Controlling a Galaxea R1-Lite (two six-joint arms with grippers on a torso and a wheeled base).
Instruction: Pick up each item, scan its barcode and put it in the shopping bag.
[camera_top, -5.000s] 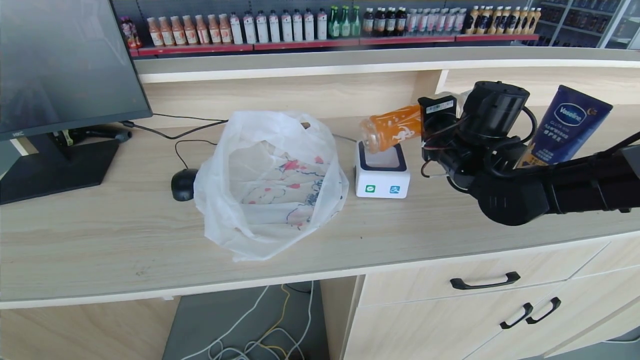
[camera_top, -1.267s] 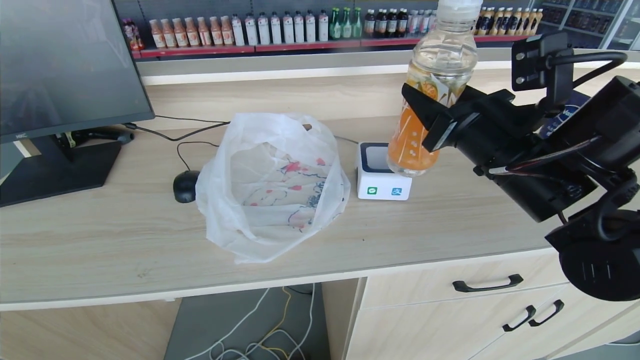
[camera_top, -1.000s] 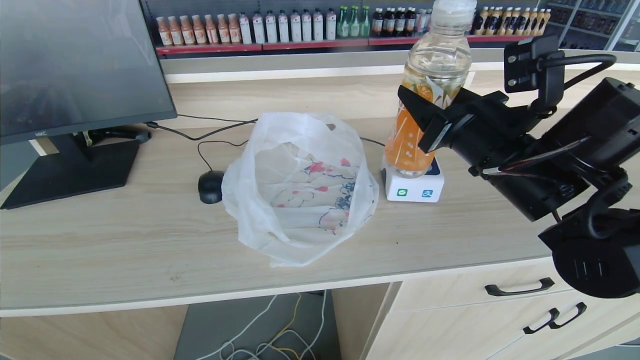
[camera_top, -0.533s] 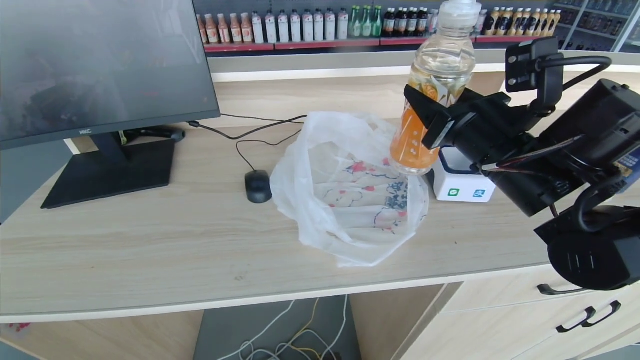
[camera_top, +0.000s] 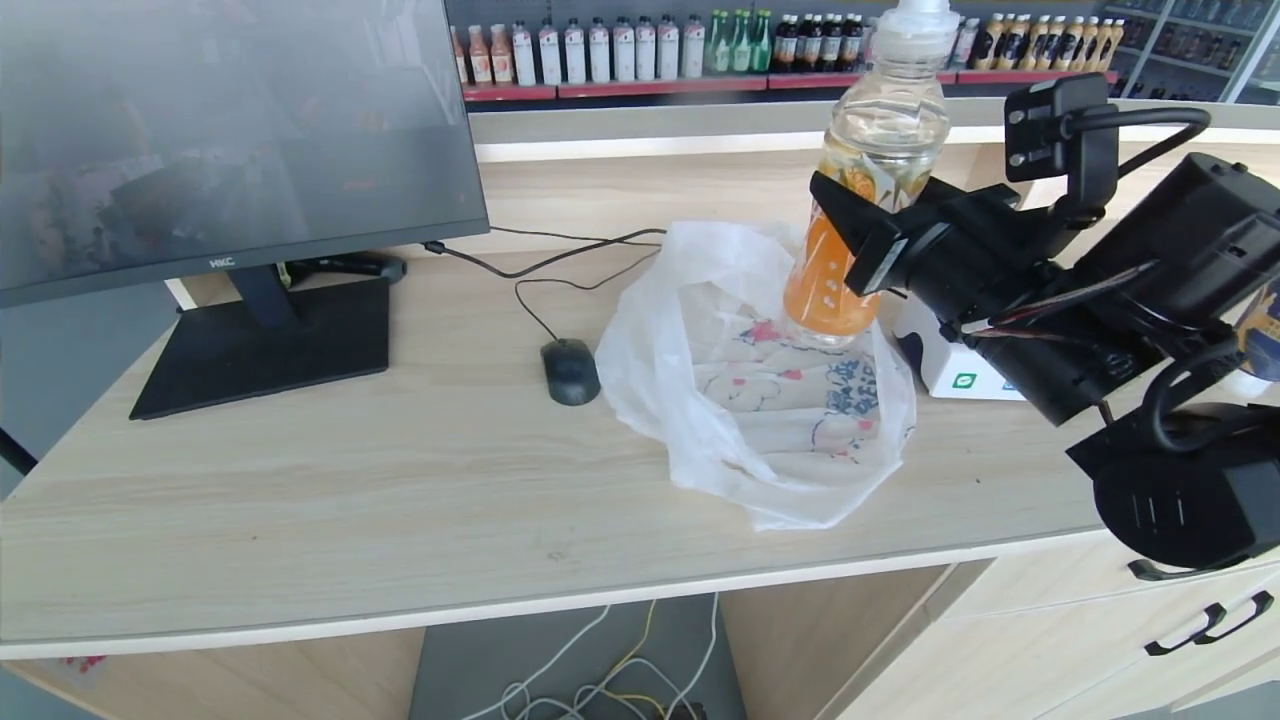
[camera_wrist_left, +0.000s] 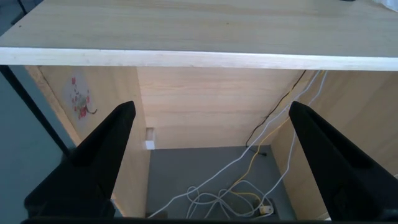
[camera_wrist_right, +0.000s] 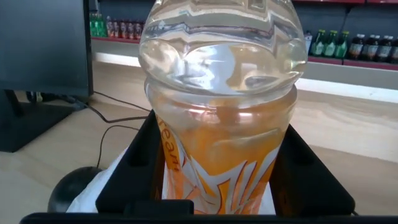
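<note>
"Why is the bottle (camera_top: 818, 290) up there?"

"The right end effector (camera_top: 842, 228) is clenched round its middle and holds it upright, cap up, just above the far right rim of the shopping bag (camera_top: 780, 430) on the table (camera_top: 400, 480). I'd say that suits a straight drop into the open mouth. The scanner (camera_top: 950, 368) stands just right of the bag."

"And the left end effector (camera_wrist_left: 211, 162)?"

"Released, fingers spread, out past the table's near edge."

"What differs from five seconds ago?"

"Then the bottle lay tilted over the scanner; now it is upright over the bag. The camera has swung too, so the table's things only seem shifted."
</note>
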